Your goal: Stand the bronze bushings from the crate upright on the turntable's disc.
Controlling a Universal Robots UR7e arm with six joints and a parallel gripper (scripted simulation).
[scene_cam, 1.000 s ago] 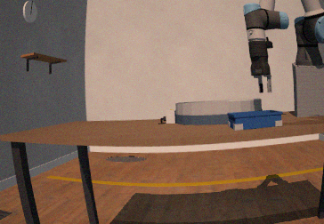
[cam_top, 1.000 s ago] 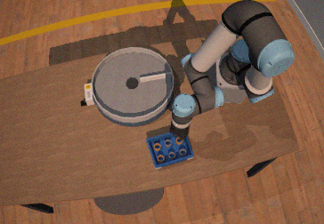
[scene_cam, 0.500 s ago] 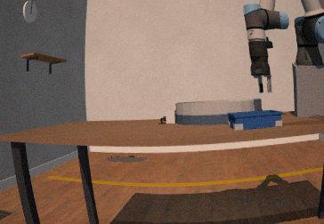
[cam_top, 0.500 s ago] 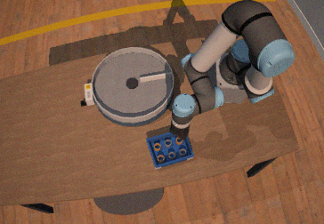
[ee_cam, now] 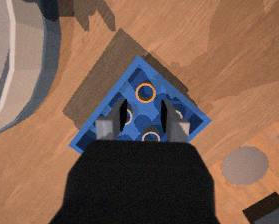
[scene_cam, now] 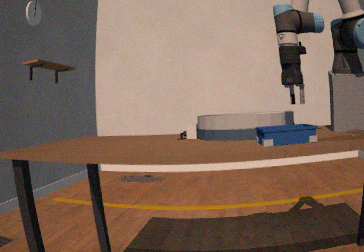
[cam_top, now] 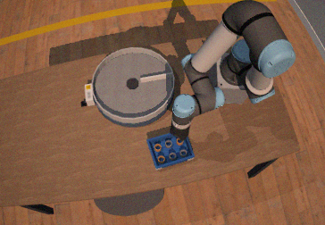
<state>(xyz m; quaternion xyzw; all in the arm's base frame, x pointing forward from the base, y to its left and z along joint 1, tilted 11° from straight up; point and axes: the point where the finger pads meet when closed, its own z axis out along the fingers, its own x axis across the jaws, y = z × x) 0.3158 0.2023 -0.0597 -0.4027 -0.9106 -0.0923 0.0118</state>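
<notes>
One blue crate [cam_top: 152, 154] [scene_cam: 290, 137] [ee_cam: 175, 89] on the bench [cam_top: 58, 150] [scene_cam: 150, 150] [ee_cam: 56, 190] holds six bushings, three bronze bushings [cam_top: 158, 150] [ee_cam: 146, 102] and three steel bushings [cam_top: 169, 147] [ee_cam: 151, 132], all upright with an open end facing up and the long axis vertical. Above it the one pair of jaws [cam_top: 179, 137] [scene_cam: 297, 102] points down, parted and released, gripping nothing. Beyond the crate in the exterior view stands one turntable [cam_top: 134, 116] [scene_cam: 245, 120] [ee_cam: 26, 65], its disc [cam_top: 113, 76] bearing one central hub [cam_top: 132, 83] and no bushings.
</notes>
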